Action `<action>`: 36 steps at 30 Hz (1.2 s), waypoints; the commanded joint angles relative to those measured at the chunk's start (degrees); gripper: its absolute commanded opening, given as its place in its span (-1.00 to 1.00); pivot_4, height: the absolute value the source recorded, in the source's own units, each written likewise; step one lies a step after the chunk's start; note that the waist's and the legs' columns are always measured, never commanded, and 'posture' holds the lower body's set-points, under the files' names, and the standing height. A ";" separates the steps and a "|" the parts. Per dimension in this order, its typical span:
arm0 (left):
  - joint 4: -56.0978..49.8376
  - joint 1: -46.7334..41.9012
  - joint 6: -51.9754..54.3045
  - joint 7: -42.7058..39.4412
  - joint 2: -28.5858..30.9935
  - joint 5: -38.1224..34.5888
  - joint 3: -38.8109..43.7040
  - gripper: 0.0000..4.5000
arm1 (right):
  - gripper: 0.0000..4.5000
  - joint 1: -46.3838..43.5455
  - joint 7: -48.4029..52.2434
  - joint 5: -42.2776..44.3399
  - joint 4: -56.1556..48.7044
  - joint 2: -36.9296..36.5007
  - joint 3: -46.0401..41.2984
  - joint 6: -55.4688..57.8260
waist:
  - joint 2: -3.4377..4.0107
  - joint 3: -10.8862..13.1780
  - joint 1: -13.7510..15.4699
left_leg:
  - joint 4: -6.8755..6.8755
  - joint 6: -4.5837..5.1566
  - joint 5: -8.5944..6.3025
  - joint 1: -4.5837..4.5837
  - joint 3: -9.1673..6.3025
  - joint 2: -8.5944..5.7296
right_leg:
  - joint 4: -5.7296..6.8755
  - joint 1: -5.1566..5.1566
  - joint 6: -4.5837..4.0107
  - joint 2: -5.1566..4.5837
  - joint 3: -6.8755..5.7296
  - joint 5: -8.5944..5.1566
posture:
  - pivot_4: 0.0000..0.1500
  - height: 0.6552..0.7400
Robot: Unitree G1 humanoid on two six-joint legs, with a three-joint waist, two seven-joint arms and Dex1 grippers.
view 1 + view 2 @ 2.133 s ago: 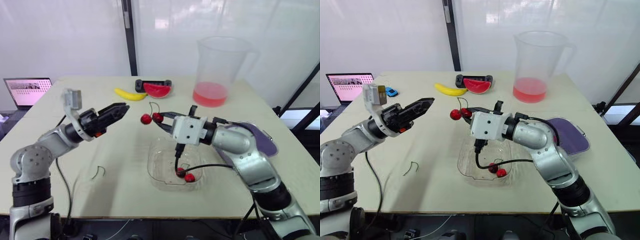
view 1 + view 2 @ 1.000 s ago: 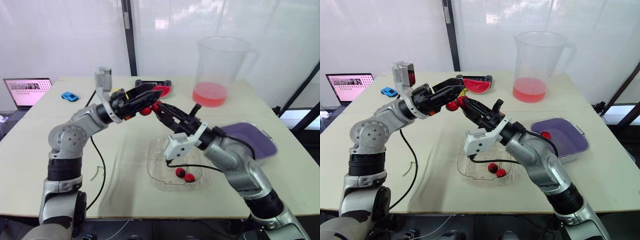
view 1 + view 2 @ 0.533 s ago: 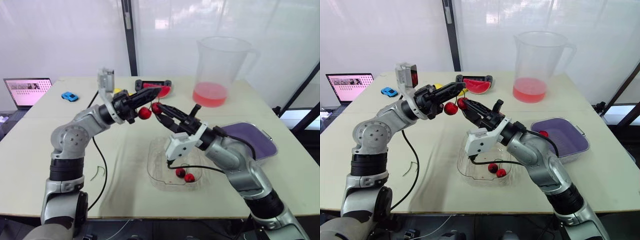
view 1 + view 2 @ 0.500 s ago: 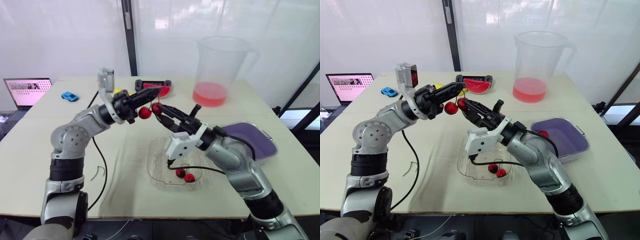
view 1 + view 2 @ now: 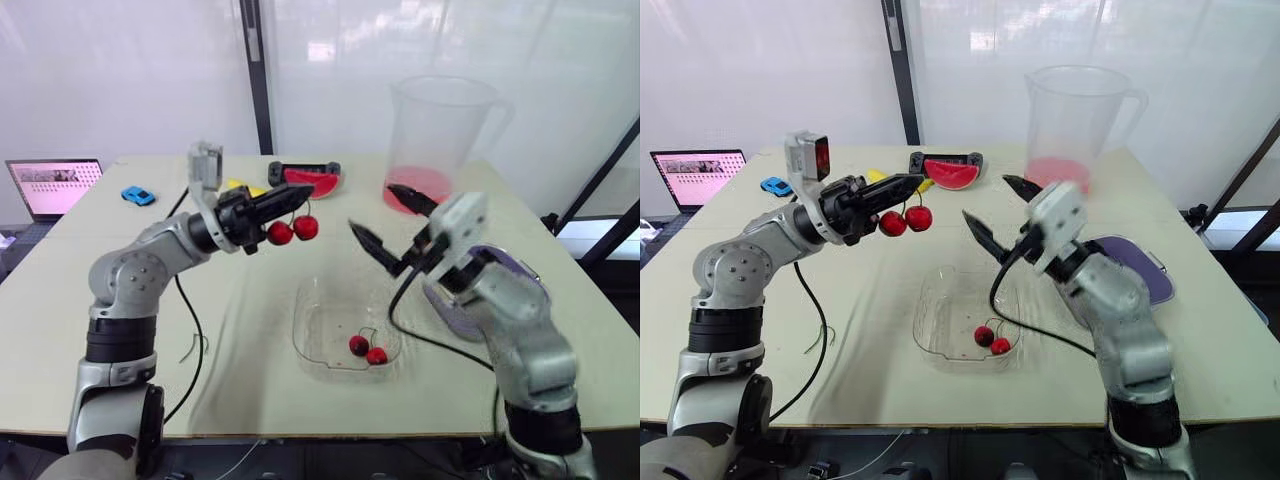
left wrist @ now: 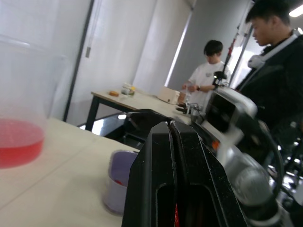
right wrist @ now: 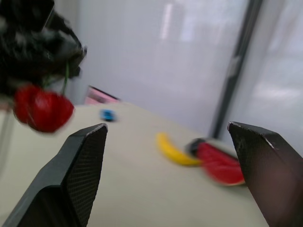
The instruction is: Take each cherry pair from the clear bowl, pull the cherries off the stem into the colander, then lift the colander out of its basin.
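I think the right tool (image 5: 371, 206), spread wide, should be closing on one cherry only and pulling straight off the stem, over the colander (image 5: 1148, 268). The cherry pair (image 5: 292, 230) is hanging just under the left tool (image 5: 292, 198), which is pinching its stem, near the right tool but apart

We see a pale table (image 5: 250, 390) with a clear bowl (image 5: 312, 335) at its middle, toward the near side. A thin loose stem (image 5: 196, 345) lies to the bowl's left. A purple basin (image 5: 1143, 262) sits on the right. Along the far side stand a blue toy car (image 5: 138, 194), a banana (image 5: 232, 184), a watermelon slice (image 5: 312, 181) on a black tray, and a tall clear jug (image 5: 440, 130) holding red liquid.
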 commanded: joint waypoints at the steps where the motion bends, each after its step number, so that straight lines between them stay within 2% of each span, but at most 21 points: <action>1: -3.04 0.35 2.03 -1.83 0.87 -1.89 -0.43 -1.00 | 0.94 -1.40 3.75 18.14 -1.16 -3.96 -3.84 12.61 | 0.00 0.00 0.14 | 0.02 0.30 -0.18 0.00 0.00 -0.02 | -0.05 0.03 0.00 -0.03 -0.01 0.00 | 1.00 1.00; 4: -4.40 0.24 3.64 -0.40 -0.81 -3.01 -0.78 -1.00 | 0.94 -2.55 4.00 24.17 -0.97 -5.30 -3.11 16.36 | 0.00 0.01 0.04 | 0.06 0.41 -0.24 0.00 0.03 -0.04 | -0.07 0.03 0.00 -0.04 0.01 0.00 | 1.00 1.00; 15: -9.05 1.68 5.80 3.81 -3.89 -6.10 -1.16 -1.00 | 0.94 -3.61 -0.71 24.20 -1.98 -1.14 4.85 15.65 | 0.00 0.01 -0.01 | 0.06 0.41 -0.23 0.02 0.07 -0.09 | -0.03 -0.01 0.01 -0.01 0.04 0.00 | 1.00 1.00; 18: -8.82 1.17 5.66 3.82 -3.99 -5.98 -1.49 -1.00 | 0.54 -3.61 -1.13 24.61 -1.68 -0.97 4.83 15.53 | 0.00 0.01 0.05 | 0.07 0.40 -0.23 0.02 0.07 -0.10 | -0.04 0.00 0.01 -0.02 0.04 0.00 | 1.00 1.00; 21: -8.60 1.18 5.41 3.47 -3.90 -5.71 -1.61 -1.00 | -0.08 -3.42 -1.47 25.30 -1.64 -1.17 4.59 15.62 | 0.00 0.01 0.00 | 0.06 0.40 -0.23 0.02 0.07 -0.10 | -0.04 -0.01 0.01 -0.01 0.04 0.00 | 1.00 1.00; 36: -7.09 0.58 4.10 1.77 -2.90 -3.82 -1.88 -1.00 | -0.08 -4.92 -3.96 30.92 -1.99 -3.27 4.10 17.74 | 0.00 0.01 0.00 | 0.06 0.41 -0.24 0.02 0.08 -0.10 | -0.05 -0.01 0.01 0.00 0.04 0.00 | 1.00 1.00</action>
